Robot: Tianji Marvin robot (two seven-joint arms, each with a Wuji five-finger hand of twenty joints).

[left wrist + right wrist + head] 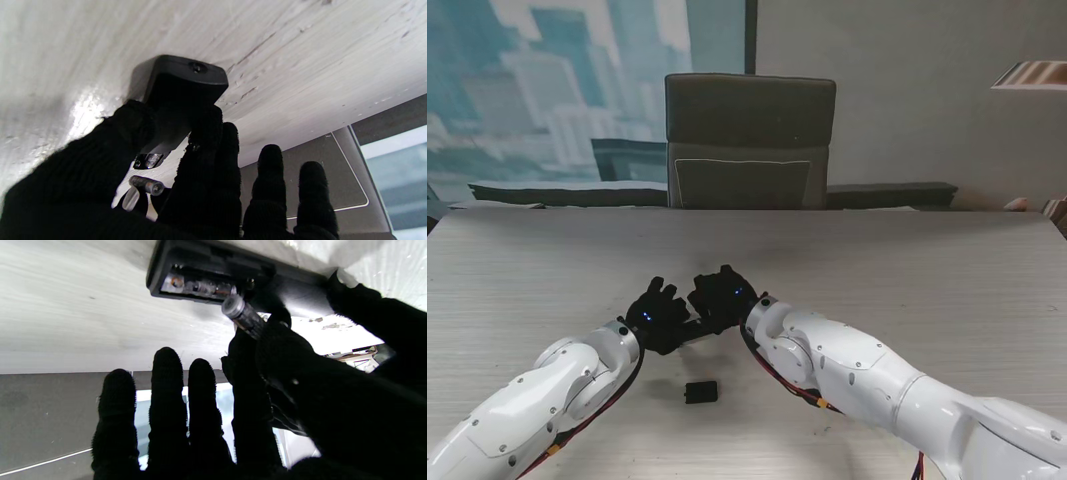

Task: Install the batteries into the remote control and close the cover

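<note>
Hands: you had two black-gloved five-finger hands meeting at the table's middle, the left hand [655, 312] and the right hand [721, 296], touching or nearly so.
Left hand: it gripped the black plastic remote control [181, 83], thumb on one side and fingers on the other; two further fingers stood straight and free.
Right hand: its thumb and forefinger pinched one dark cylindrical battery with a silver end cap [242, 315]; the other three fingers were stretched out, holding nothing.
Remote: one, held above the pale wood-grain table [907, 270] in the left hand, its battery bay open toward the right wrist camera.
Batteries: you could count two, the pinched one with its cap at the bay's rim, and one already lying in the bay [196, 286].
Cover: one small black rectangular piece [701, 391] lay on the table nearer to me than the hands, between the two forearms and apart from both; whether it was the cover you could not tell for certain.
Edges: the remote was far from every table edge.
Room: you had bare table to the left, right and far side; a dark grey office chair [749, 140] stood beyond the far edge.
</note>
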